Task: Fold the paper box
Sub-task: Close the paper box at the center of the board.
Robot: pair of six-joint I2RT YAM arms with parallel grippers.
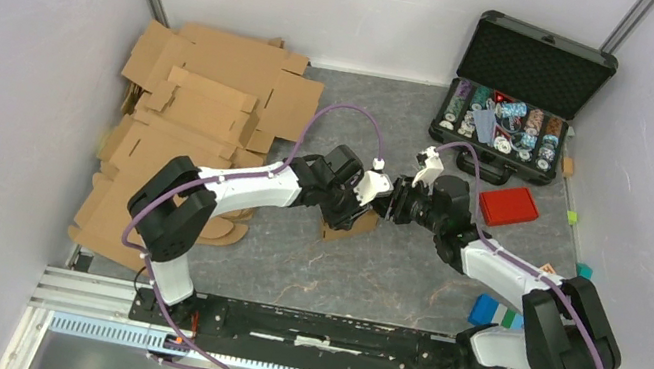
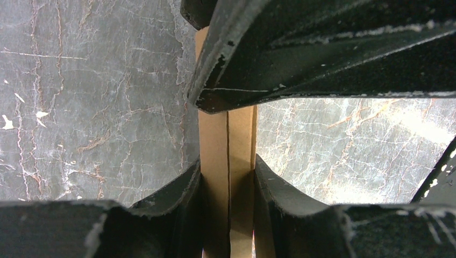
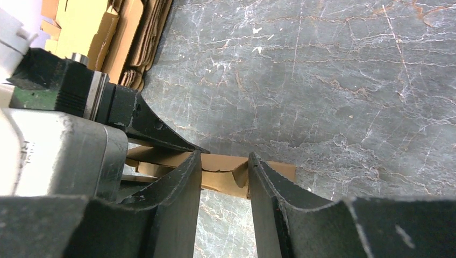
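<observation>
The paper box (image 1: 349, 221) sits near the middle of the table (image 1: 366, 283), a small brown piece caught between the two arms' tips. The left gripper (image 1: 346, 206) is closed on it: its wrist view shows a doubled wall of the cardboard (image 2: 226, 134) sandwiched snugly between both fingers (image 2: 180, 199). The right gripper (image 1: 392, 206) comes in from the right; its jaws stand part-way apart with bare table showing between them, the tips at the box's edge (image 3: 220, 171) and pinching nothing that I can see. As I judge it, a flap is being worked while the left side acts as the anchor. The likeliest trouble is the thin cardboard sliding or twisting out of the left pinch if the right side pushes across it and not along the crease. A push that is too hard could buckle the wall where a small crumple already shows. An unheld flap may spring open. The two grippers are also almost touching, so a small sideways move could knock them together. Further out, a heap of larger cardboard sheets (image 1: 205, 102) fills the far left, well apart from the work. An open black case (image 1: 535, 74) stands at the far right with a red lid (image 1: 508, 206) just right of the right wrist, and small coloured blocks (image 1: 487, 309) lie near the right arm's base. None of these lies between the grippers and the box; the red lid is closest to the right arm
</observation>
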